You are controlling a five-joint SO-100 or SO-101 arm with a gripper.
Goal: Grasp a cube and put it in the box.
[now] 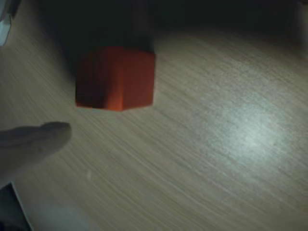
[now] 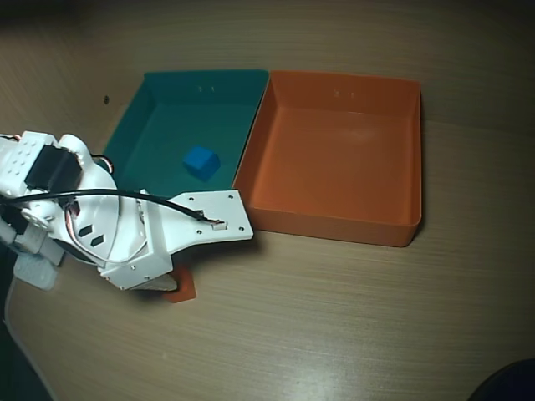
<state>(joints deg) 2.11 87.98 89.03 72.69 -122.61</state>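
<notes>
- Orange, small and matte, the solid cube (image 1: 115, 78) is being seen on the wooden table (image 1: 231, 144), apart from the one grey finger (image 1: 36, 139) showing in the wrist view.
- The gripper is open; nothing is being held.
- In the overhead view the cube (image 2: 181, 288) is being half covered by the white arm (image 2: 134, 234), so it risks being pushed aside.
- The large orange plastic tray (image 2: 334, 225) is lying beside a teal-green tray (image 2: 134, 117); the wrong one could be chosen.

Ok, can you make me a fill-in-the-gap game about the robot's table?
1. The small blue cube lies inside the ____ tray.
2. The orange tray holds ____ cubes.
3. The orange cube rests on the ____, outside both trays.
4. In the overhead view, the orange tray is ____ of the teal tray.

Missing words: teal; no; table; right
</notes>
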